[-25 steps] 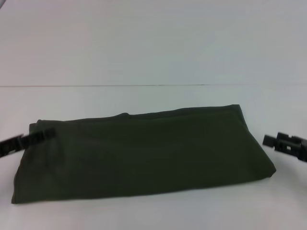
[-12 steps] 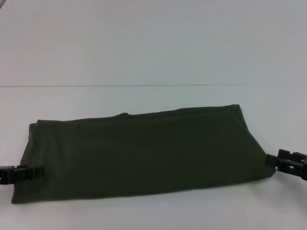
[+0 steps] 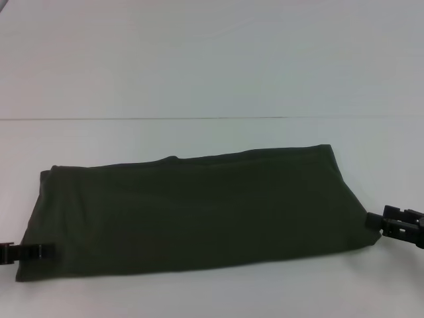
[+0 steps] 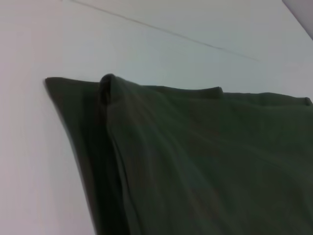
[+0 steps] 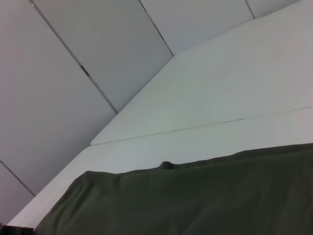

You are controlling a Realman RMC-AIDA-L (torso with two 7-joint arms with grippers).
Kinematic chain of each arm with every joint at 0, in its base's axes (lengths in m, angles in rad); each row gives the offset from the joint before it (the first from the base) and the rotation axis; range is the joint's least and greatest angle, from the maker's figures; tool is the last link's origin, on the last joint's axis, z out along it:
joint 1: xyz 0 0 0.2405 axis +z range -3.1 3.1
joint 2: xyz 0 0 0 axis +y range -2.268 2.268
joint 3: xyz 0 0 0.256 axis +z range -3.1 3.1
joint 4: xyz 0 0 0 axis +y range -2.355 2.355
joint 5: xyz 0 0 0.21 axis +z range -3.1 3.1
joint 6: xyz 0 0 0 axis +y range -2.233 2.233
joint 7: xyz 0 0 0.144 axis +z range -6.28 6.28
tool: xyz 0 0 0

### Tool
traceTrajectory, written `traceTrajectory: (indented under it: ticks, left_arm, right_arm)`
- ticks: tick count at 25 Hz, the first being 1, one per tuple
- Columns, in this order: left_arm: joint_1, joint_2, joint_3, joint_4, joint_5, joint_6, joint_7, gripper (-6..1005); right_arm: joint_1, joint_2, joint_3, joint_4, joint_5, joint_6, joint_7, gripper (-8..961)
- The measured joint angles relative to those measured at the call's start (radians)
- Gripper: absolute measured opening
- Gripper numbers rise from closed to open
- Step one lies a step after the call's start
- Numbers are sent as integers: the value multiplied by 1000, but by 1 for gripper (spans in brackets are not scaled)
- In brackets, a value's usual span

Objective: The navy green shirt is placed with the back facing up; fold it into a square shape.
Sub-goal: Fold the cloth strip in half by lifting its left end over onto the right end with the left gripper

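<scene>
- Here, the left gripper point(image 3: 40, 252) sits low at the shirt's near-left corner, its black tip touching the fabric edge there; whether its jaws are apart or pinched on the cloth cannot be told.
- The right gripper point(image 3: 384, 224) sits at the opposite end, its tip hovering above the shirt's near-right corner; its jaw state cannot be told either.
- Between the two grippers lies the navy green shirt point(image 3: 192, 215), already folded into a long, wide band that runs across the white table point(image 3: 199, 79), closer to the table's near edge than to its far one.
- The band's far edge rises slightly toward the right, with a small bump of fabric along it.
- In the left wrist view the shirt point(image 4: 205, 161) shows stacked layers at its end, with a raised fold ridge running along that end.
- In the right wrist view the shirt point(image 5: 195, 200) fills the lower part, with the table point(image 5: 234, 93) stretching away behind it and grey wall panels point(image 5: 73, 63) beyond.
</scene>
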Motion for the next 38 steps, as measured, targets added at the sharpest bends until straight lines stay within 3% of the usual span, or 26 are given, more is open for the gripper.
traceTrajectory:
  ticks: [9, 38]
  left_arm:
    - [-4, 19, -70, 21, 62, -17, -71, 685]
    - [-14, 17, -13, -40, 82, -80, -8, 683]
  right_arm:
    - [5, 1, -10, 0, 0, 0, 3, 916]
    - [5, 5, -11, 0, 0, 1, 0, 917]
